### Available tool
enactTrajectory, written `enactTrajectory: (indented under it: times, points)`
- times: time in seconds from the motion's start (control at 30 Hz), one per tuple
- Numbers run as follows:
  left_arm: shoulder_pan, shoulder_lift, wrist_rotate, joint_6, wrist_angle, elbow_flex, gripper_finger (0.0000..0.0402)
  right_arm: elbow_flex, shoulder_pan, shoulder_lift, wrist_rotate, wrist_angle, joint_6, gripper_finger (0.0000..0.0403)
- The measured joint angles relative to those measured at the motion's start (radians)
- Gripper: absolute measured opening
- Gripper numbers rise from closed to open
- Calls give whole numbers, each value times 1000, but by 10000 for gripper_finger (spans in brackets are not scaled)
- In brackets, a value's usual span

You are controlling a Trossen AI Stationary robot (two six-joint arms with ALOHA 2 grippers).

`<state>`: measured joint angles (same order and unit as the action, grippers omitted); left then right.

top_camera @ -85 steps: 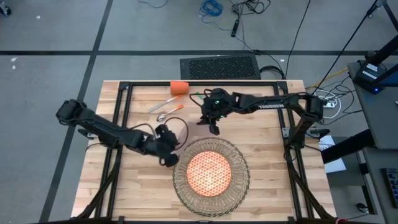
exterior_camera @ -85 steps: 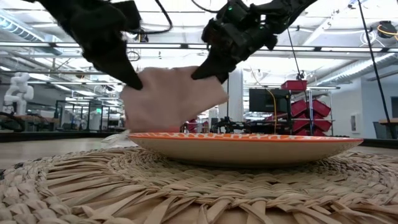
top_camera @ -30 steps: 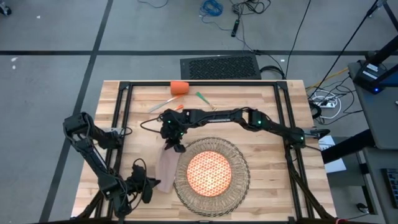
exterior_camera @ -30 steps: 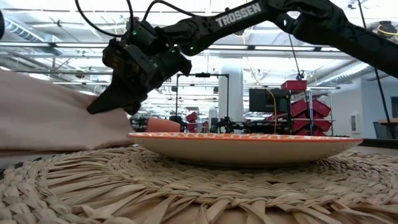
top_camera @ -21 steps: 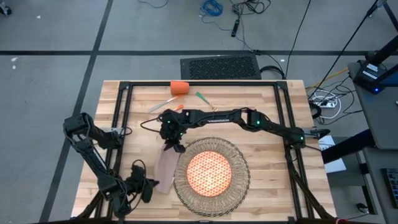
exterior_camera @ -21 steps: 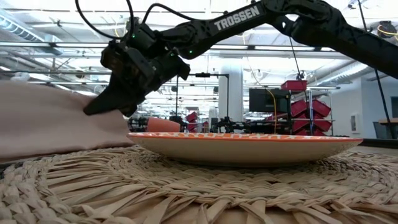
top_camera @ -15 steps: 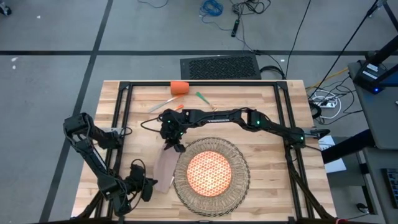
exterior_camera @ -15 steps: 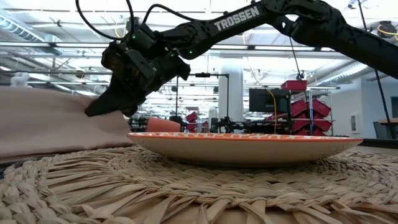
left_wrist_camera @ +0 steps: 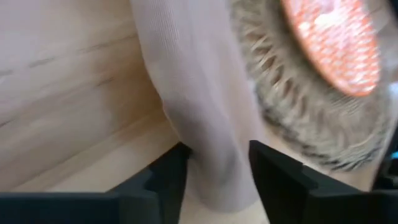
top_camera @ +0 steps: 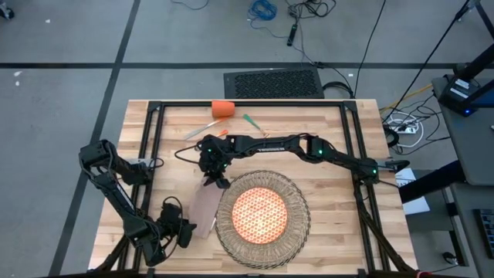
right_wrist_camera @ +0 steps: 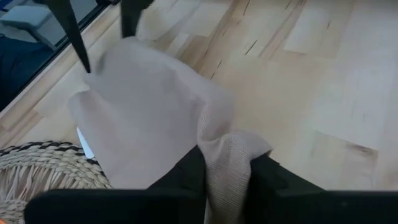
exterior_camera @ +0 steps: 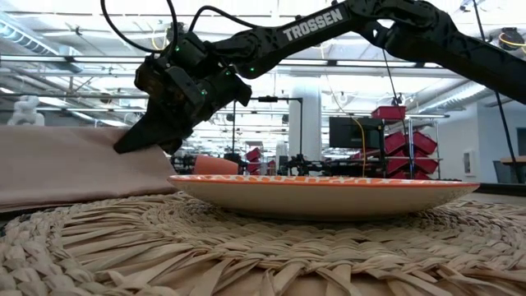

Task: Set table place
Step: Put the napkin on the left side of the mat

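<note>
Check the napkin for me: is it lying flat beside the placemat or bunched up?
Mostly flat: the napkin lies stretched out on the table left of the placemat, but its far end is bunched between the right end effector's fingers.

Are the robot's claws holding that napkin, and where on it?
Yes. The right gripper pinches the far end of the napkin. The left gripper straddles its near end, jaws apart.

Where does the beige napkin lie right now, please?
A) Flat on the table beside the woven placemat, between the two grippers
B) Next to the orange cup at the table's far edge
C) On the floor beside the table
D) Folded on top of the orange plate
A: the high view shows the napkin stretched along the placemat edge on the table, with the right gripper at one end and the left gripper at the other.
</note>
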<state>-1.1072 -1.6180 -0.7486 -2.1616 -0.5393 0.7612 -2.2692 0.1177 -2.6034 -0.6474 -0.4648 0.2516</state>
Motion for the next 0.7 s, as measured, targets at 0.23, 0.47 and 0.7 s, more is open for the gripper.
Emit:
enactTrajectory:
  times: [0.23, 0.47, 0.7]
  points:
    - [1, 0, 138, -28, -97, 10, 188, 0, -1, 0, -8, -21, 22, 50]
    - [-2, 1, 227, -29, -447, 166, 189, 0, 0, 0, -10, -39, 34, 50]
    - [-11, 1, 255, -29, -583, 238, 189, 0, 6, 0, -13, -25, 29, 53]
